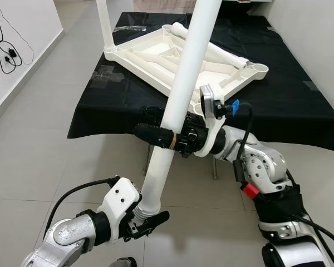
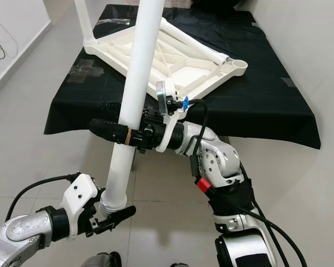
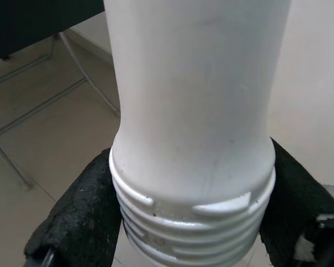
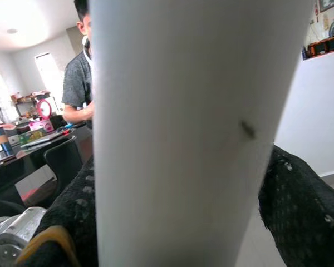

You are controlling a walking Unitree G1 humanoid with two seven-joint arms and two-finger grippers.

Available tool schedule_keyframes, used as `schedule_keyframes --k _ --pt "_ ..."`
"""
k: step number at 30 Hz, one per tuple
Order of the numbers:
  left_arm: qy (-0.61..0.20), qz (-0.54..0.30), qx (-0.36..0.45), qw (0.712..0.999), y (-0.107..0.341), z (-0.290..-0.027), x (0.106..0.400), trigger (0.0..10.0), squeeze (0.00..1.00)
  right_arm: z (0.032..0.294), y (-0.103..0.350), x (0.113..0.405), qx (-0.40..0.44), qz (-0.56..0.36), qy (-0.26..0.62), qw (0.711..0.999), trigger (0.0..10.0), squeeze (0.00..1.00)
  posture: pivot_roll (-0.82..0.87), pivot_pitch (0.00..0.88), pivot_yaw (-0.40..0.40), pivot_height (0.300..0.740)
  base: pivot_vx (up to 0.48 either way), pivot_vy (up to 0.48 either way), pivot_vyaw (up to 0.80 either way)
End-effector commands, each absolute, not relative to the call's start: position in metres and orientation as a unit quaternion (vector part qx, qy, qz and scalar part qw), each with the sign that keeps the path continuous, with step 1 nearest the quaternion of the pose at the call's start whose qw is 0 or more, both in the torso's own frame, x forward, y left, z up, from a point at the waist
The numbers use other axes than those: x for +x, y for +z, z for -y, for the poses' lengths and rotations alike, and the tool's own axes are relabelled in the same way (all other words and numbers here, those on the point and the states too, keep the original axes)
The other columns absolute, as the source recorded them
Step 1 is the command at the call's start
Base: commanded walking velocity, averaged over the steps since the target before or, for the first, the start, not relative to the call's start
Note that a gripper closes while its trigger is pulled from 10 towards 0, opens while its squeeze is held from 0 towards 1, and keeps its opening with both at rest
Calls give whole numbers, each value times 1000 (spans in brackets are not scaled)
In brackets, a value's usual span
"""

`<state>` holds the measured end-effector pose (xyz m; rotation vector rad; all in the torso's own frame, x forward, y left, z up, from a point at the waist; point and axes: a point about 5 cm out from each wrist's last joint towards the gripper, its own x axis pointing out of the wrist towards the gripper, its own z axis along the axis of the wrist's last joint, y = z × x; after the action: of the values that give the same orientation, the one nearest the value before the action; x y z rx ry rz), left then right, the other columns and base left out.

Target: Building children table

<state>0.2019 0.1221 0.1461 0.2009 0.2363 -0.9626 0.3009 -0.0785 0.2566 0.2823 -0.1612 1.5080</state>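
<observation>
Black-clothed table (image 1: 300,111) w/ upturned white tabletop (image 1: 156,61) on it; long white leg (image 1: 181,94) held up in front, over the floor.
R gripper (image 1: 156,135) clenched round leg mid-shaft; L gripper (image 1: 147,222) clamped on its threaded bottom end. Person (image 4: 78,83) in grey tee seen in R wrist view.

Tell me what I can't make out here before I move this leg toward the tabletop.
- Top end of the held table leg: cut off by the upper edge of both eye views.
- The tabletop corner socket nearest the robot: hidden behind the leg and right gripper.
- The upright leg: top cut off.
- Left gripper contact on the threaded end: partly hidden by the leg.
</observation>
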Motion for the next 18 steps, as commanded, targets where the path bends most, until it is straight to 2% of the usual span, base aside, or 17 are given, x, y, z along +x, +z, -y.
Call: schedule_keyframes --k 1,9,14,15,16,18 --pt "-475 -115 97 867 149 -121 196 10000 0 74 252 294 120 58 705 697 10000 0 122 168 -10 740 0 0 0" --pt "-476 -121 92 866 146 -120 193 10000 0 69 248 287 119 41 727 675 10000 0 118 173 -12 740 0 0 0" --pt "-478 -126 89 865 143 -120 192 10000 0 68 249 286 118 43 731 671 10000 0 114 171 -13 740 0 0 0" --pt "-478 -128 89 865 142 -120 191 10000 0 67 250 286 118 43 732 670 9412 0 114 171 -13 740 0 0 0" --pt "-478 -128 89 865 142 -120 191 10000 0 67 250 286 118 43 732 670 9412 0 114 171 -13 740 0 0 0" --pt "-477 -132 89 864 140 -121 190 10000 0 67 252 285 122 46 734 666 0 0 111 173 -14 740 0 0 0"
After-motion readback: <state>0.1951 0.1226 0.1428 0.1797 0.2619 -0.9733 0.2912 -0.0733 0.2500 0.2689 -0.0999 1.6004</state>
